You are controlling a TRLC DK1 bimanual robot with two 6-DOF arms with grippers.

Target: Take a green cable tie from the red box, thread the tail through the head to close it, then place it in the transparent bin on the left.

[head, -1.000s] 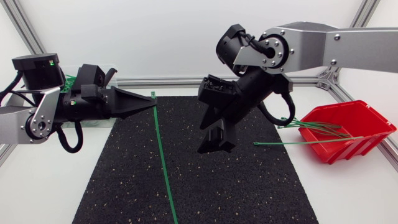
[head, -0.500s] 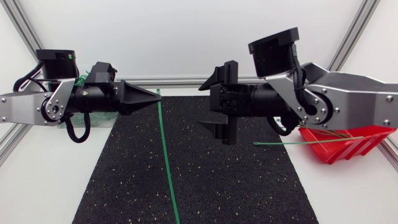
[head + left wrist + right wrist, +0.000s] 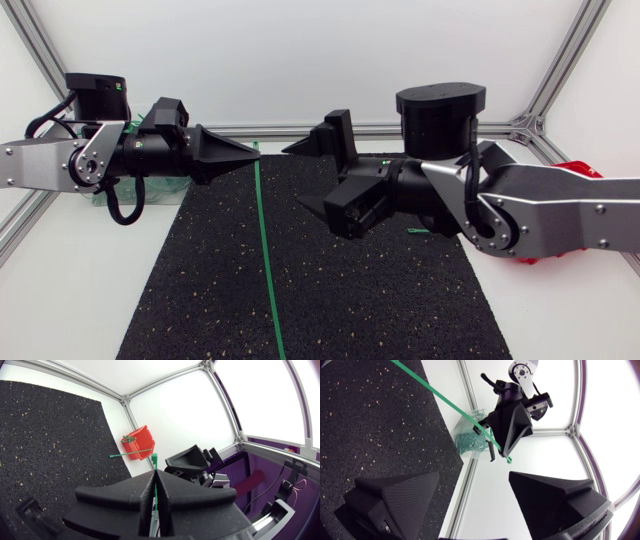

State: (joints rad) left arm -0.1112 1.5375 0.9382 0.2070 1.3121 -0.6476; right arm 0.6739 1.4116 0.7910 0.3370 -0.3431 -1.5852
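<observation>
At the far left, the transparent bin [image 3: 482, 455] stands just off the edge of the black mat [image 3: 340, 300], behind our left arm, and holds a tangle of green ties. Our left gripper [image 3: 252, 155] sits above the mat's rear left corner, pointing toward the middle. Its fingers are pressed together on a green cable tie [image 3: 266, 265] close to the head. The head protrudes just beyond the fingertips, and the tail runs long and straight over the mat toward its near edge. We cannot tell whether the tail touches the mat. Our right gripper [image 3: 315, 178] faces the left one, near it but apart, with its fingers spread wide and nothing between them. At the far right, the red box [image 3: 578, 170] is mostly hidden behind our right arm. A loose green tie [image 3: 131, 453] sticks out of it toward the mat.
</observation>
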